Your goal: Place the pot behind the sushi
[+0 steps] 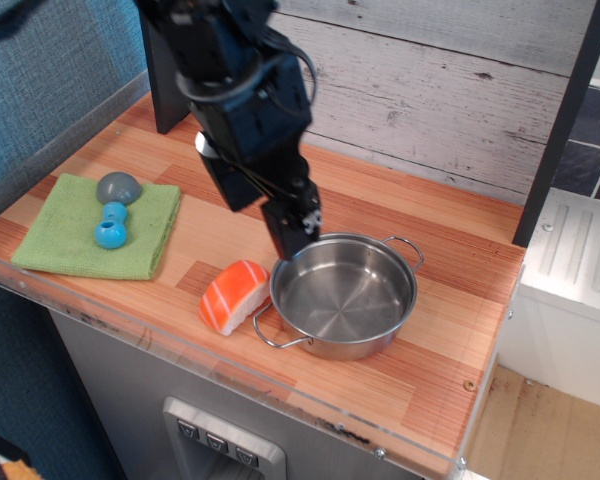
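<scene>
The shiny steel pot (pixel 345 295) stands on the wooden counter, right of centre, with thin wire loop handles at its front left and back right. The sushi (pixel 234 294), orange with white stripes on a white base, lies just left of the pot, close to its front-left handle. My gripper (pixel 294 240) hangs low at the pot's back-left rim, just behind and to the right of the sushi. Its dark fingertips stand apart, but I cannot tell whether they are touching the rim.
A green cloth (pixel 98 226) lies at the counter's left with a grey-and-blue toy (pixel 114 208) on it. A dark post (pixel 165 70) stands at the back left and another (pixel 562 120) at the right. The plank wall (pixel 450 90) runs behind.
</scene>
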